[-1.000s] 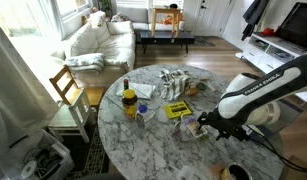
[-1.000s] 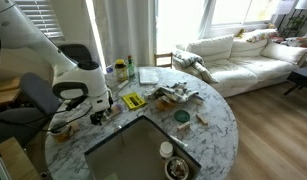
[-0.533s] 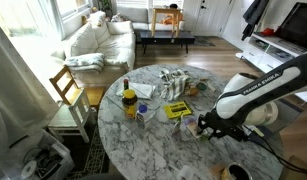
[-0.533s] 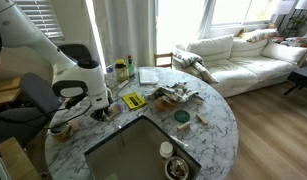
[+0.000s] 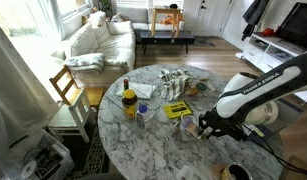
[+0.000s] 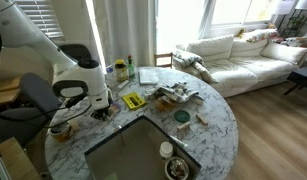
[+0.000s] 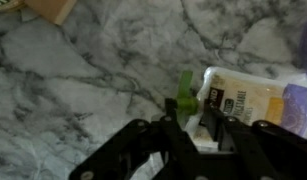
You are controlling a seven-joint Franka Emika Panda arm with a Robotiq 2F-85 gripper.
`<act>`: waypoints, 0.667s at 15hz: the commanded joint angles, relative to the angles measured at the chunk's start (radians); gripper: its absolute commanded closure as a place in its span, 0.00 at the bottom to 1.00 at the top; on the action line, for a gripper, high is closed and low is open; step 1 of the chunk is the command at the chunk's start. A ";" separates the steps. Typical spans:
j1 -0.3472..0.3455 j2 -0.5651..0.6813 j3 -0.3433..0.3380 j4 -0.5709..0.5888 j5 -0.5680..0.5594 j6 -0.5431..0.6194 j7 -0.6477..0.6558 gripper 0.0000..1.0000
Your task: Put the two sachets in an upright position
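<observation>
In the wrist view a pale tan sachet (image 7: 245, 100) with dark print lies on the marble table (image 7: 83, 70). A green scrap (image 7: 183, 92) sits at its left end. My gripper (image 7: 190, 122) stands over that end, its black fingers (image 7: 171, 122) closing on either side of the sachet's edge. In both exterior views the gripper (image 5: 201, 127) (image 6: 97, 113) is low over the table top, beside the yellow pack (image 5: 177, 110). The sachets are too small to tell apart there, and I cannot make out a second one.
A pile of pale wrappers (image 5: 173, 79), a dark bottle (image 5: 126, 87) and a yellow jar (image 5: 130, 102) stand on the round table. An open grey box stands on the top near the gripper. A wooden chair (image 5: 67, 90) stands beside the table.
The arm has held its place. The jaws are closing in from wide open onto the sachet's end.
</observation>
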 commanded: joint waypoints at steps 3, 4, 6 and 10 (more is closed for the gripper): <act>0.015 0.000 -0.051 0.000 -0.065 -0.027 0.065 0.94; 0.018 -0.003 -0.062 0.000 -0.086 -0.031 0.075 0.95; 0.040 -0.013 -0.102 -0.006 -0.169 -0.039 0.128 0.94; 0.079 -0.036 -0.171 -0.001 -0.352 -0.082 0.239 0.94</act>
